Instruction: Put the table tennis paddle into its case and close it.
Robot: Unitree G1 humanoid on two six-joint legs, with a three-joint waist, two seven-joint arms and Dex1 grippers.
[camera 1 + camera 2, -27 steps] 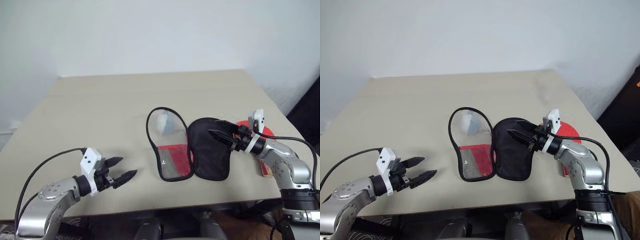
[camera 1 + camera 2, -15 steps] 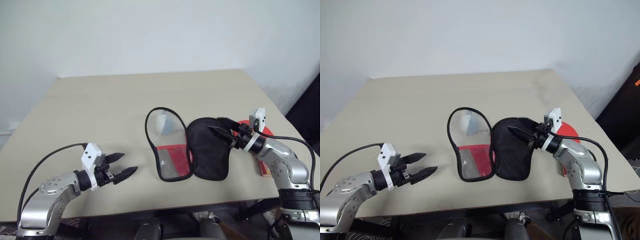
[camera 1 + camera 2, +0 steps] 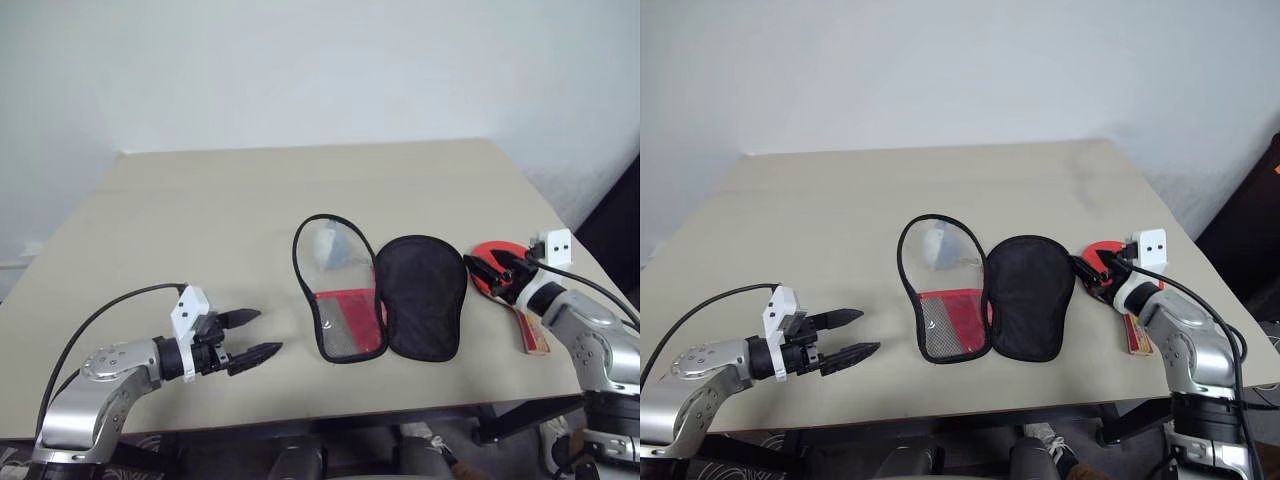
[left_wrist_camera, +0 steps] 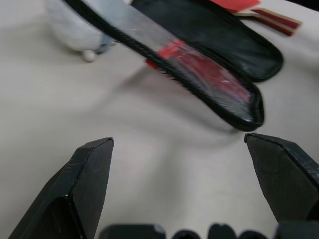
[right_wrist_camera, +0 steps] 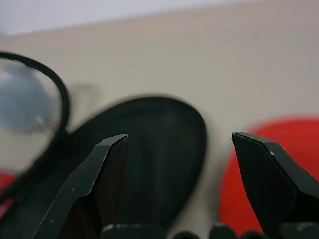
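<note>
A paddle case [image 3: 385,296] lies open in the middle of the picture on a smooth tan table [image 3: 220,200]. It has two rounded halves with a black edge. The right half [image 3: 1027,295] is soft black cloth. The left half [image 3: 940,290] has a see-through window at the top and red cloth with a shiny mesh part at the bottom. Something pale and round shows through the window, but it is hard to tell what it is.

The table tennis paddle [image 3: 495,275] lies on the table at the right of the picture, just beside the black half. Its round face is red rubber. Its handle [image 3: 1137,335] points to the bottom of the picture and the right arm hides part of it.

The right gripper [image 3: 1092,273] is over the near edge of the red face. Its two black fingers are spread apart and hold nothing. A moment ago it was over the black half of the case; it has since moved right to the paddle.

The left gripper [image 3: 250,335] is at the lower left, well apart from the case. Its pointed black fingers are wide apart with nothing between them. It sits a little closer to the case than before. The case has not moved.

In the right wrist view the case and the paddle look blurry.
</note>
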